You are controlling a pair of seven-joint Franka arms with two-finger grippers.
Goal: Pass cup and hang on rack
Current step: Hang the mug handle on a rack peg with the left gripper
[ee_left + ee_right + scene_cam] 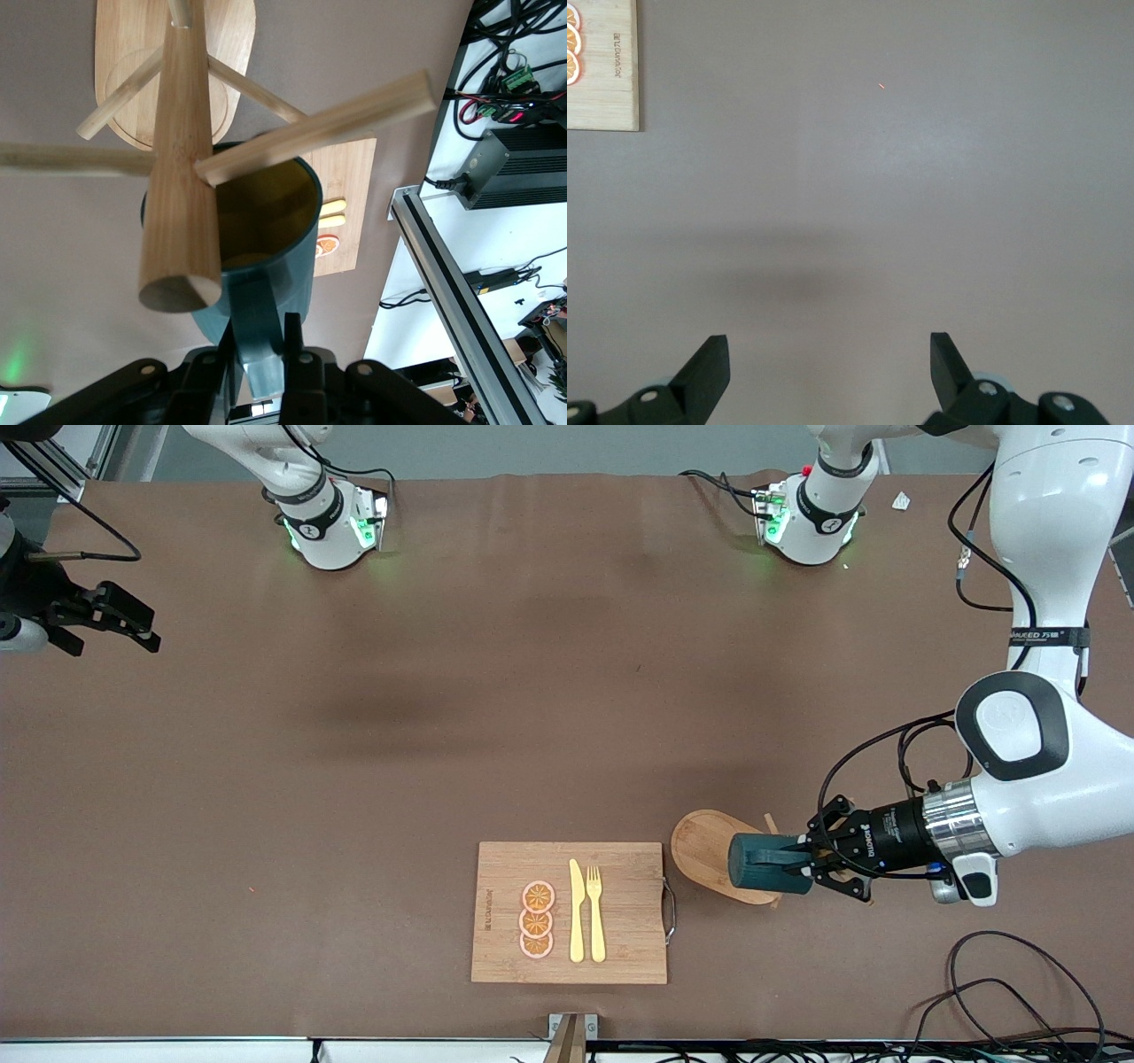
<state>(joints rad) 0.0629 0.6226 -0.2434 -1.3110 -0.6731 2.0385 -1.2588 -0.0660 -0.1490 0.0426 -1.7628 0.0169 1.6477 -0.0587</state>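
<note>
I see a wood cutting board (569,912) w/ a metal handle (670,910) on the brown table (443,735). On it: 3 orange slices (537,919) in a row, then a yellow knife (577,911) & yellow fork (595,912) side by side. Black cables (1010,992) lie near the table's edge.

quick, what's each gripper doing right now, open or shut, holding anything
Left gripper: shut on the cup by its handle, over the rack.
Right gripper: open, holding nothing, waiting over the table at the right arm's end.
</note>
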